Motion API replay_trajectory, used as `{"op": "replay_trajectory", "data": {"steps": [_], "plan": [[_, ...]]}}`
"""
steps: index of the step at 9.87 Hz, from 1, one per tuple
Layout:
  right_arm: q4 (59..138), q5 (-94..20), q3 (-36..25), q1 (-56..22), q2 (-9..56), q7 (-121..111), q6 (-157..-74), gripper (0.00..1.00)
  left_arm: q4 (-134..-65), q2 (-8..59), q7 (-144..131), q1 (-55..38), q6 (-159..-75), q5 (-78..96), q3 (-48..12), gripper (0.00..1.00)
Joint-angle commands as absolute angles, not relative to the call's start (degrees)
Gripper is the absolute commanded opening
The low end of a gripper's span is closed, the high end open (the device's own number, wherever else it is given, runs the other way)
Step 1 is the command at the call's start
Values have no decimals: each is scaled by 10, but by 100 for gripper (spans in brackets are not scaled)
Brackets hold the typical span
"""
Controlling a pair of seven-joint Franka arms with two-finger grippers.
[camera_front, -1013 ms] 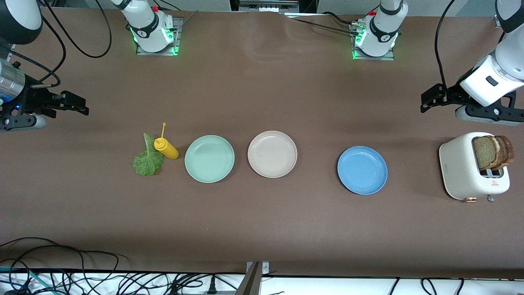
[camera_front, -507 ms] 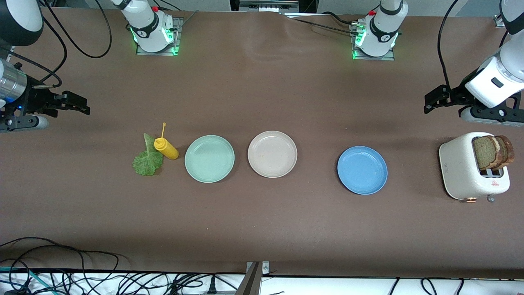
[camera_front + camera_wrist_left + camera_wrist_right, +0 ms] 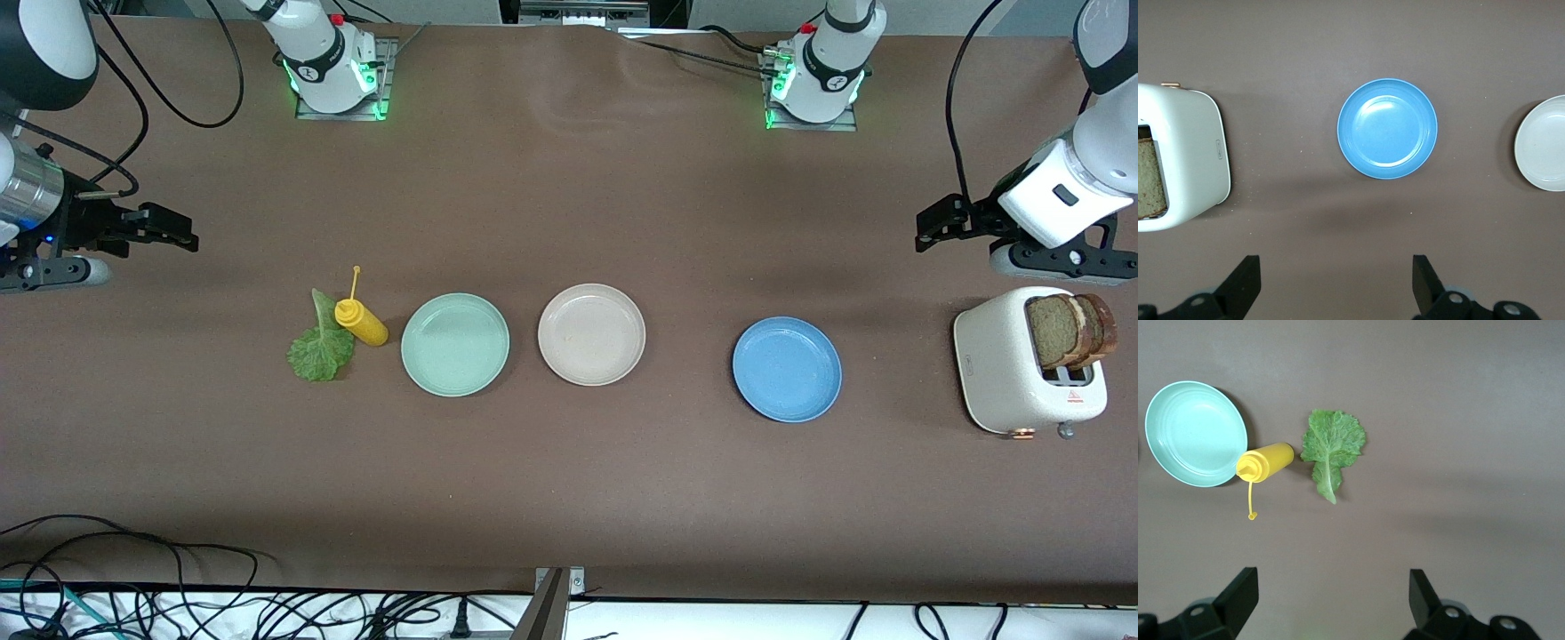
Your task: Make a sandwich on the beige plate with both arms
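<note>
The beige plate (image 3: 591, 334) lies empty at the table's middle; its edge shows in the left wrist view (image 3: 1545, 143). Two brown bread slices (image 3: 1071, 330) stand in a white toaster (image 3: 1013, 373) at the left arm's end; one slice shows in the left wrist view (image 3: 1150, 180). A green lettuce leaf (image 3: 317, 348) lies at the right arm's end, also in the right wrist view (image 3: 1331, 447). My left gripper (image 3: 929, 229) is open and empty above the table near the toaster (image 3: 1185, 160). My right gripper (image 3: 178, 236) is open and empty above the table's end.
A mint green plate (image 3: 454, 344) lies beside the beige one, and a blue plate (image 3: 787, 369) toward the toaster. A yellow mustard bottle (image 3: 360, 322) lies on its side between the lettuce and the mint plate. Cables run along the table's near edge.
The left arm has shifted slightly above the toaster's end of the table. The right gripper has stayed about where it was. Nothing on the table has moved.
</note>
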State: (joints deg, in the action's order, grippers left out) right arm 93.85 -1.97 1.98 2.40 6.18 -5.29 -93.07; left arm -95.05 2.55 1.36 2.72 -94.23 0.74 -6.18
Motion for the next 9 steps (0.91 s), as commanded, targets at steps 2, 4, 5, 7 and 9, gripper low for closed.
{"op": "replay_trajectory", "data": {"steps": [2, 4, 5, 7, 9], "plan": [[936, -30, 18, 26, 69, -57, -926, 100, -944, 25, 18, 28, -933, -1, -67, 100], [936, -30, 18, 27, 70, -57, -927, 100, -944, 26, 18, 27, -924, 1, -67, 100], [936, -30, 18, 28, 73, -57, -927, 100, -943, 26, 16, 26, -924, 1, -67, 100], [936, -30, 18, 28, 73, -57, -927, 100, -943, 26, 19, 25, -924, 1, -67, 100], [936, -30, 17, 28, 73, -60, -927, 100, -942, 26, 19, 25, -924, 1, -67, 100]]}}
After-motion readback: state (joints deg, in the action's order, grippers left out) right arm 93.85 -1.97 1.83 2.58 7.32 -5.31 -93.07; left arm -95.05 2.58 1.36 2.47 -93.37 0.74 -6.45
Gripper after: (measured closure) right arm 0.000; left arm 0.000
